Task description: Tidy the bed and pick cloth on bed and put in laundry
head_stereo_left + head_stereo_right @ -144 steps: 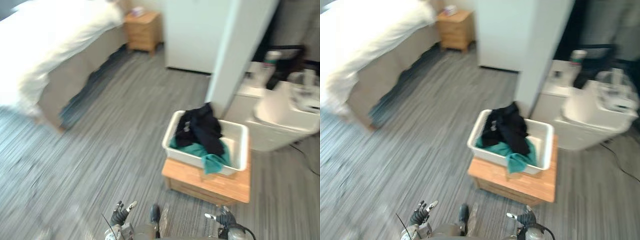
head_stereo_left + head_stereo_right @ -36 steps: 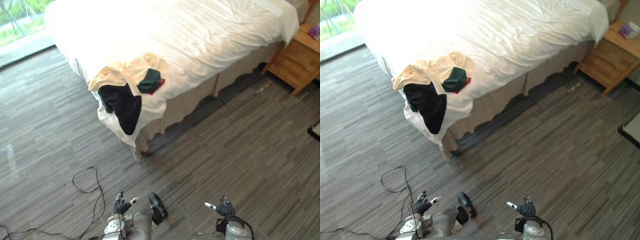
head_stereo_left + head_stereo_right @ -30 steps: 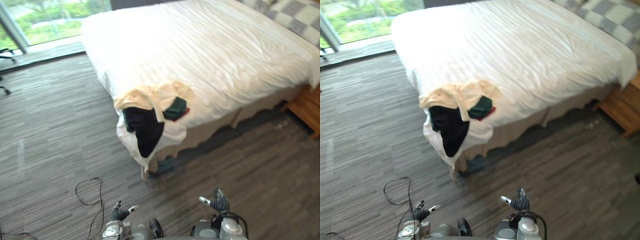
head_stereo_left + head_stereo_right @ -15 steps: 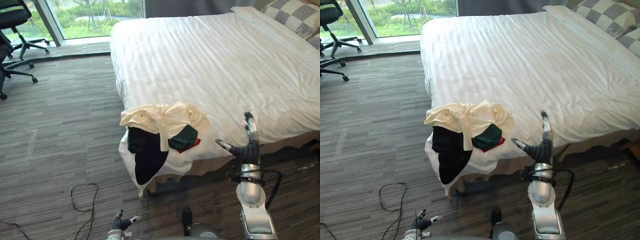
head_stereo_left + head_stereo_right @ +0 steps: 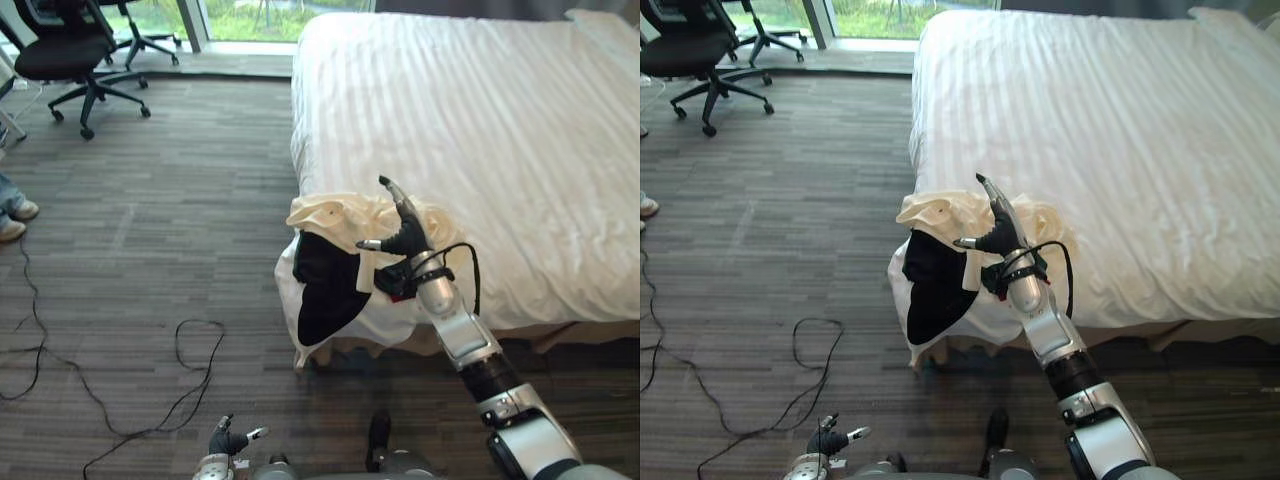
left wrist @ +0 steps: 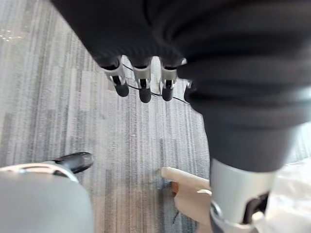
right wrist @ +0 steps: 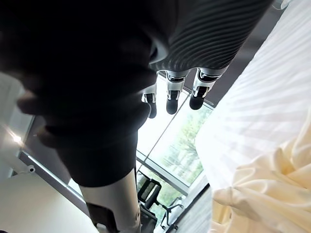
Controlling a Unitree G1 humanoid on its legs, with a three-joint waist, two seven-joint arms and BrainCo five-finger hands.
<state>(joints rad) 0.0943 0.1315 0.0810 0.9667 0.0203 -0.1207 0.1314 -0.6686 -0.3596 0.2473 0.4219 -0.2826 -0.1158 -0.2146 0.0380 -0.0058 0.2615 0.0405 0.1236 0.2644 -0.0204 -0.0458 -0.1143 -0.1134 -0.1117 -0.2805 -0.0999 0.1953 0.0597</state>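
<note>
Two hands, both with fingers straight: your right hand [image 5: 404,236], thumb spread wide, reaches on an outstretched arm over the cream cloth [image 5: 335,213] and black cloth [image 5: 322,292] at the bed's [image 5: 480,110] corner, while your left hand [image 5: 229,440] hangs low above the floor [image 5: 150,250].

Daylight comes in thru the window [image 5: 270,10] at the far end, so we get the bed sheet [image 5: 480,100] v. bright, almost glaring. Soft shadow on the floor [image 5: 340,368] under its near edge. In the wrist view we see the right hand [image 7: 170,99] backlit, nearly black.
</note>
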